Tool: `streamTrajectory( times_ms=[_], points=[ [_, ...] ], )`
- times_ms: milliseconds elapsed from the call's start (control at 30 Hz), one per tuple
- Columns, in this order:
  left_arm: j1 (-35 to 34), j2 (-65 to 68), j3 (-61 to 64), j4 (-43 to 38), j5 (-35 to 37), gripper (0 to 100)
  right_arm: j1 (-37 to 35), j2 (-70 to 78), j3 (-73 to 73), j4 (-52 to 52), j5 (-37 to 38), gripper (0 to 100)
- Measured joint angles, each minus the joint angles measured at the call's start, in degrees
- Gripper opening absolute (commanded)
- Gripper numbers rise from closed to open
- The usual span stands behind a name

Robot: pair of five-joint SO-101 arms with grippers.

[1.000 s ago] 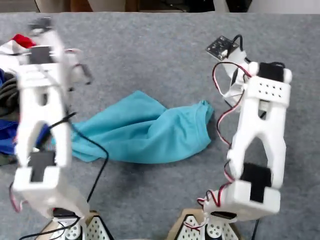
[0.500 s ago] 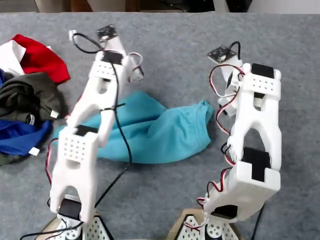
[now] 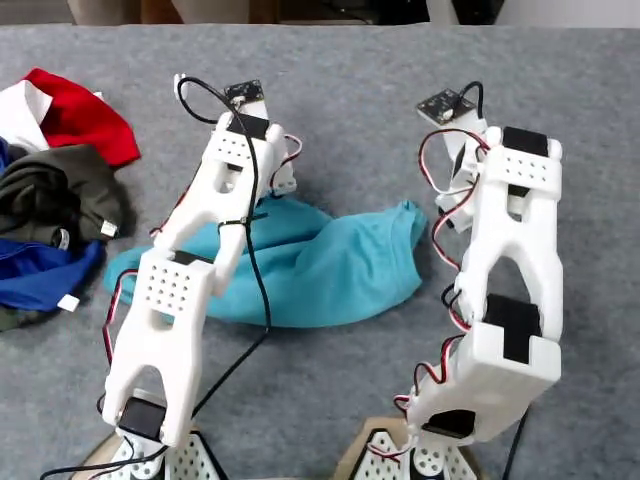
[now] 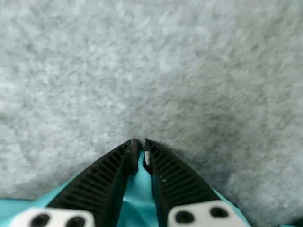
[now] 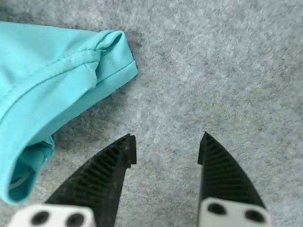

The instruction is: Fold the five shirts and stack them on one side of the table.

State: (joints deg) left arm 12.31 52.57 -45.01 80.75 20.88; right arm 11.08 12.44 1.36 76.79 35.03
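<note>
The crumpled teal fabric shirt (image 3: 330, 265) lies unfolded at the centre of the grey felt-covered tabletop (image 3: 350, 80), stretched from about 9 o'clock to 3 o'clock. Its hemmed opening sits at the 3 o'clock end. In the right wrist view that hemmed end (image 5: 57, 80) curls up off the grey surface.

The left arm's fingers (image 4: 140, 143) are clenched on a fold of the teal shirt (image 4: 138, 182), with cloth showing between the two black ribbed pads. Their tips are down at the tabletop. In the high view they meet the shirt's edge at about 11 o'clock of the garment.

The right arm's fingers (image 5: 165, 142) are released and spread wide over bare felt. They are close to the shirt's hemmed end but not touching it, at roughly 2 o'clock of the garment.

At the tabletop's 9 to 10 o'clock edge sits a loose heap, close beside the teal shirt's left end. It holds a red shirt (image 3: 80, 120), a white shirt (image 3: 18, 110), a dark olive shirt (image 3: 55, 190) and a blue shirt (image 3: 40, 270).
</note>
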Motion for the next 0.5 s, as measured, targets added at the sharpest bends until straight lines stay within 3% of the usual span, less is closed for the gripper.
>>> streamTrajectory(
  times_ms=[167, 500],
  points=[
    [-3.6, 0.3, -6.2, 5.5, -0.4, 2, 0.0, 0.0, 0.0, 0.0, 0.0, 22.8],
    [-11.8, 0.3, -31.6, 16.4, -1.9, 2, 0.0, 0.0, -0.4, 1.7, 0.0, 22.8]
  ],
)
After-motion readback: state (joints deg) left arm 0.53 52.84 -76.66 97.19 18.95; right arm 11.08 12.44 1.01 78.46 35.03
